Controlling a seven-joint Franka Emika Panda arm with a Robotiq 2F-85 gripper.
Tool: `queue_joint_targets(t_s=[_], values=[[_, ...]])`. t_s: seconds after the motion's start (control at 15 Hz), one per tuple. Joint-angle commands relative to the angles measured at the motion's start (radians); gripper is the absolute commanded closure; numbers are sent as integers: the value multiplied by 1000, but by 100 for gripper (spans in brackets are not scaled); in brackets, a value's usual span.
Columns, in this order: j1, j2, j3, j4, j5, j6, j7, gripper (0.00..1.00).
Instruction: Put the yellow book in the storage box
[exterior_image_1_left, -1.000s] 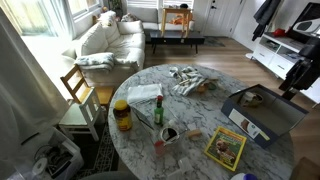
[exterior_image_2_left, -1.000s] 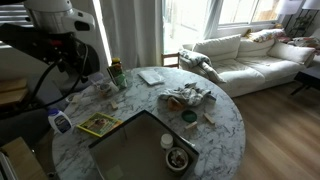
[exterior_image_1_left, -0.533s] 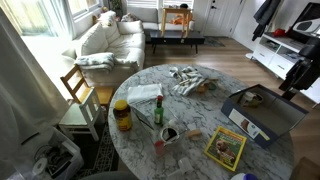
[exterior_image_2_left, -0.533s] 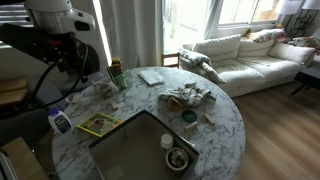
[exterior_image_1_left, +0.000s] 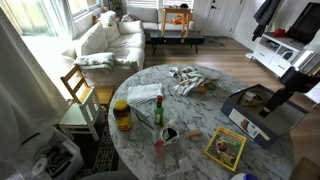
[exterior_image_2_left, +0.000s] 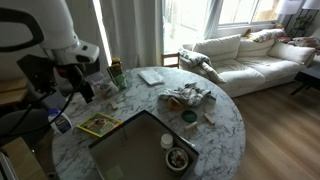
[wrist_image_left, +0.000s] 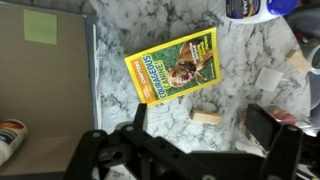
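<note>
The book (wrist_image_left: 172, 65) lay flat on the marble desk (exterior_image_1_left: 205, 112) near its edge, just beside the open box (exterior_image_1_left: 280, 122) but not touching it. Above the book, the jaws hung spread wide, grasping nothing.

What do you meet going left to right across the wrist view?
box → book → bottle
</note>
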Motion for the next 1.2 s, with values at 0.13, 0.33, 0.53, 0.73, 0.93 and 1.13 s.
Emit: queue_joint_targets(t_s=[0.13,0.33,0.53,0.73,0.93,1.13], values=[[-35,61,80,-109,-8,234,155,0],[-42,139,103,-80,-9,304,213,0],[-46,156,102,-70,-10,308,215,0],[-45,201,89,-68,33,307,246,0],[-48,235,81,-69,58,284,277,0],[-44,289,63,-70,100,249,252,0]])
